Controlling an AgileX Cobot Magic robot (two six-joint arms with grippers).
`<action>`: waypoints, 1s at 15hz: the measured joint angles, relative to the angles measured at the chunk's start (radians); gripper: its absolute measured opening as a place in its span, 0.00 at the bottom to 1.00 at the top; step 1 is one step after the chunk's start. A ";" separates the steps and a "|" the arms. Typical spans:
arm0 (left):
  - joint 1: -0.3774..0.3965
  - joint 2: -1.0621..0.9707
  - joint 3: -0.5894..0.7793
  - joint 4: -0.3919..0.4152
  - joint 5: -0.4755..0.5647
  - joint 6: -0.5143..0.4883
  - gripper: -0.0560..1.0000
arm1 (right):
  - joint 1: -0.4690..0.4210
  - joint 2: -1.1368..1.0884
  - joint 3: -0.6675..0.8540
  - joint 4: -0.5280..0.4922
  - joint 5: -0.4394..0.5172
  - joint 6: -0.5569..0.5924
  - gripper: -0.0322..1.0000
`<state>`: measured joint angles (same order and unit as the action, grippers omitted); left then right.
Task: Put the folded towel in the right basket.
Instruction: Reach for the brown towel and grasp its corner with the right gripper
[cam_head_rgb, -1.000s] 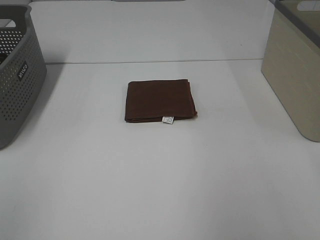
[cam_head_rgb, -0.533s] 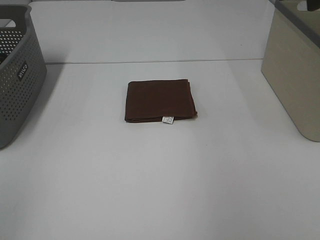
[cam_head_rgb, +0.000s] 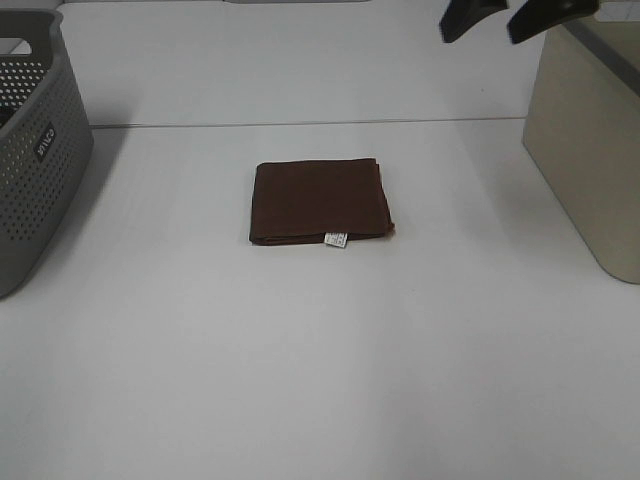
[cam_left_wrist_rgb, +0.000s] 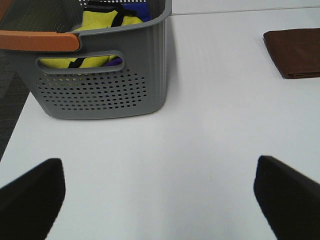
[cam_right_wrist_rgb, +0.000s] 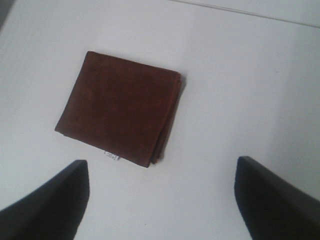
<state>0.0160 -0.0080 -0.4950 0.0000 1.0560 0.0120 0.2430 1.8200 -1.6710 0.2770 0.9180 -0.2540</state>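
Observation:
A folded brown towel with a small white tag lies flat in the middle of the white table. It also shows in the right wrist view and at the edge of the left wrist view. The beige right basket stands at the table's right edge. My right gripper is open and empty, high at the back right, between the towel and the basket; its fingers frame the towel from above. My left gripper is open and empty over bare table near the grey basket.
A grey perforated basket stands at the left edge; the left wrist view shows yellow and blue cloth inside it. The white table stretches around the towel. A seam runs across the table behind the towel.
My right gripper has come into the exterior view at the top right. The towel and both baskets have not moved.

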 joint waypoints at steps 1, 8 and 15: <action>0.000 0.000 0.000 0.000 0.000 0.000 0.98 | 0.020 0.056 -0.032 0.023 0.025 0.000 0.76; 0.000 0.000 0.000 0.000 0.000 0.000 0.98 | 0.027 0.441 -0.294 0.163 0.192 0.013 0.76; 0.000 0.000 0.000 0.000 0.000 0.000 0.98 | -0.006 0.697 -0.506 0.252 0.250 0.032 0.76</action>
<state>0.0160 -0.0080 -0.4950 0.0000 1.0560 0.0120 0.2370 2.5170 -2.1770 0.5290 1.1680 -0.2220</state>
